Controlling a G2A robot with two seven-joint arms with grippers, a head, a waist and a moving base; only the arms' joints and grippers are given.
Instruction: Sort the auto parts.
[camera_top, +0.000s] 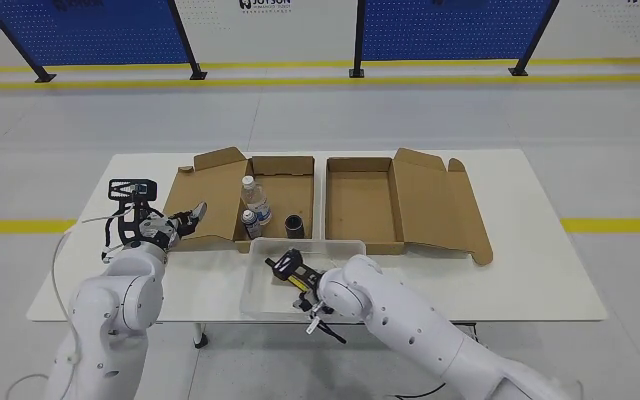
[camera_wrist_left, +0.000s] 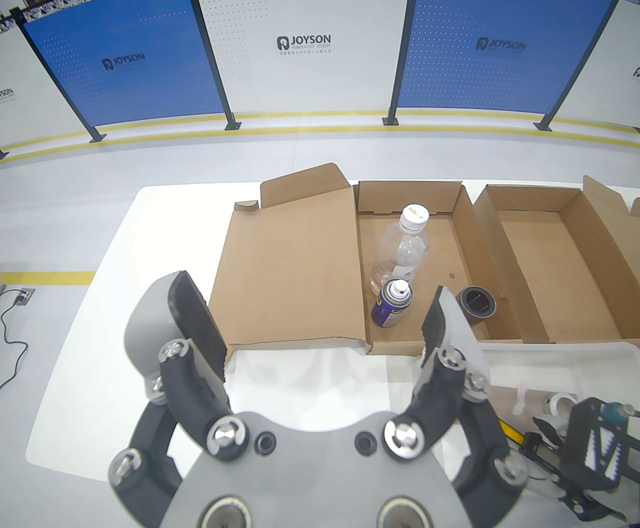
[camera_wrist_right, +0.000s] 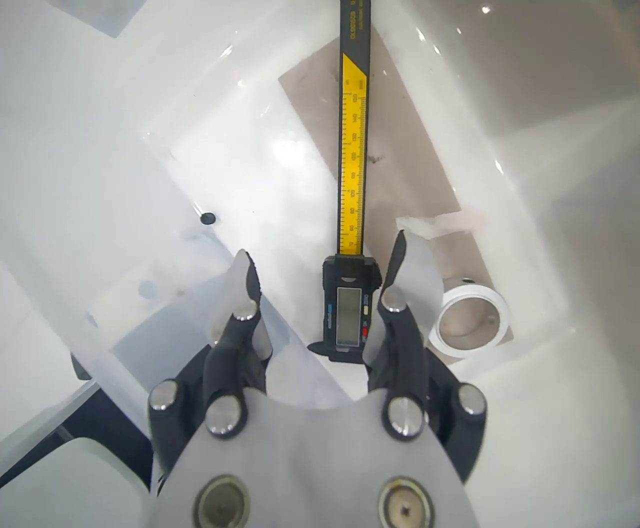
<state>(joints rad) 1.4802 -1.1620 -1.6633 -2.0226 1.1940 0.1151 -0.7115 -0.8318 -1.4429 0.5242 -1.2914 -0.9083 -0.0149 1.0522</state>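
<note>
A digital caliper (camera_wrist_right: 349, 310) with a yellow scale lies on the floor of the clear plastic bin (camera_top: 300, 244), a white ring (camera_wrist_right: 470, 325) beside it. My right gripper (camera_wrist_right: 322, 250) hangs open just above the caliper's display, one finger on each side, touching nothing. The left cardboard box (camera_top: 300, 172) holds a clear bottle (camera_wrist_left: 400, 250), a blue spray can (camera_wrist_left: 391, 304) and a black cylinder (camera_wrist_left: 477, 302). My left gripper (camera_wrist_left: 310, 290) stands open and empty over the table, near that box's folded-out lid (camera_wrist_left: 290, 270).
A second cardboard box (camera_top: 360, 205) with nothing in it stands to the right of the first, its lid (camera_top: 440, 205) spread flat. The bin sits at the table's front edge, against both boxes. Bare table (camera_top: 540, 280) lies at the right.
</note>
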